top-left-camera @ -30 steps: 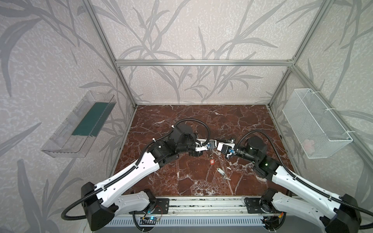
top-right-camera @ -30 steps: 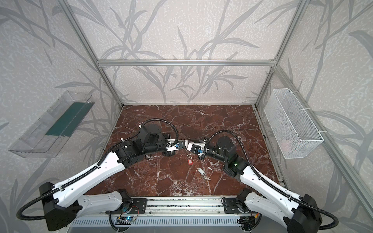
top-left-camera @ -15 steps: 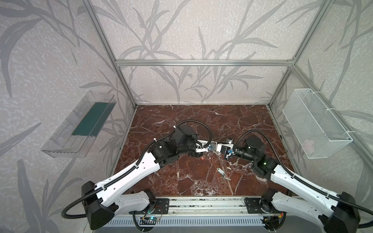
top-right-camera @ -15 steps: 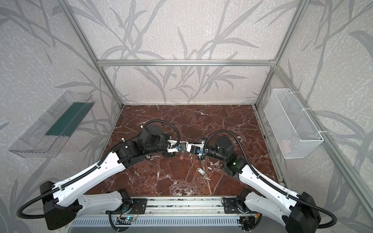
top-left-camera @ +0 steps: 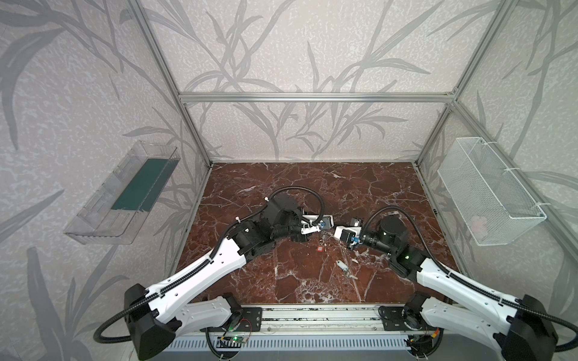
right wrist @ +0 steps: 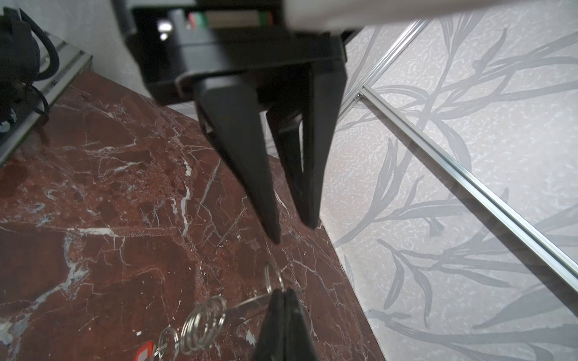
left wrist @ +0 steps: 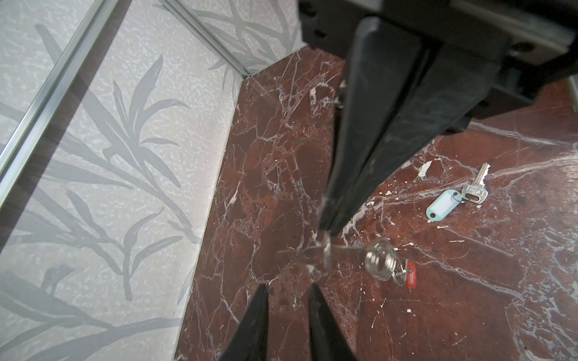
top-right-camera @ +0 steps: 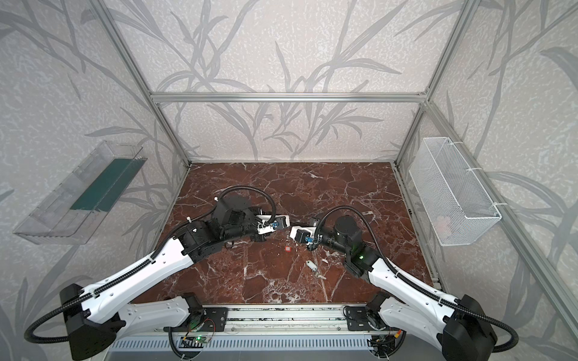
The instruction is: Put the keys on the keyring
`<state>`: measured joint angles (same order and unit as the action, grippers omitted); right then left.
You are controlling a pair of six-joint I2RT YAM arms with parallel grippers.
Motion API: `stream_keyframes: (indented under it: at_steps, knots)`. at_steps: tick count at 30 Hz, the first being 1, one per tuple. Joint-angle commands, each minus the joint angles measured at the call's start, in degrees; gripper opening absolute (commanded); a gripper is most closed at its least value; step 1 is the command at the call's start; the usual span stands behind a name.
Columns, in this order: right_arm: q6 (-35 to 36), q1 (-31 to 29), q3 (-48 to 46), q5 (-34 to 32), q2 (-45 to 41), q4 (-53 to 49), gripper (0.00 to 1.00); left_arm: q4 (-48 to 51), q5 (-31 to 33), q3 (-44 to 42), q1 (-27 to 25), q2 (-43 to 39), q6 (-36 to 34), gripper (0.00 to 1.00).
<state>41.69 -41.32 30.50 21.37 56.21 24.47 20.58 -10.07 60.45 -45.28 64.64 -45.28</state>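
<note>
Hanging in the air between the two arms, the keyring (left wrist: pixel 380 259) is pinched by the right fingers (right wrist: pixel 283 312), which are pressed tight together on its wire. One key seems already on it: a red tag (left wrist: pixel 411 275) dangles from it on a smaller ring, though the metal blade is too blurred to make out. The other key (left wrist: pixel 475 191), with its pale tag (left wrist: pixel 443 204), lies flat on the counter (left wrist: pixel 469 312), well apart from the ring and untouched. The job looks about half done, as that second key has yet to be picked up and worked onto the wire.

The keyring is thin silver wire pulled out of shape: a loop at the grip, a straight run, then a small loose coil. The left fingers (left wrist: pixel 256 318) stand slightly apart just beside the ring and hold nothing. Patterned walls (left wrist: pixel 125 156) close in the dark red marble counter.
</note>
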Motion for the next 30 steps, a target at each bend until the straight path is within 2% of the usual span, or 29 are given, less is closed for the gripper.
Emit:
stream_keyframes:
  at_steps: [1,14,22,30]
  knots:
    - [4.40,-0.25,-0.92,-1.63,-1.16,7.16,0.00,-2.53,-2.46,-1.20,2.13,-1.86,4.41,0.26]
    - [10.39,-0.30,-2.65,-1.36,-1.80,11.02,0.00,-6.69,-7.78,-4.01,4.40,-2.13,13.07,0.30]
    - [6.33,-0.09,-1.63,-2.66,-0.23,13.61,0.00,-14.90,-12.84,-9.28,4.66,-3.47,15.74,0.29]
    - [2.94,-0.09,-0.62,-1.59,0.46,13.76,0.00,-19.32,-16.55,-8.39,4.67,-1.35,16.93,0.29]
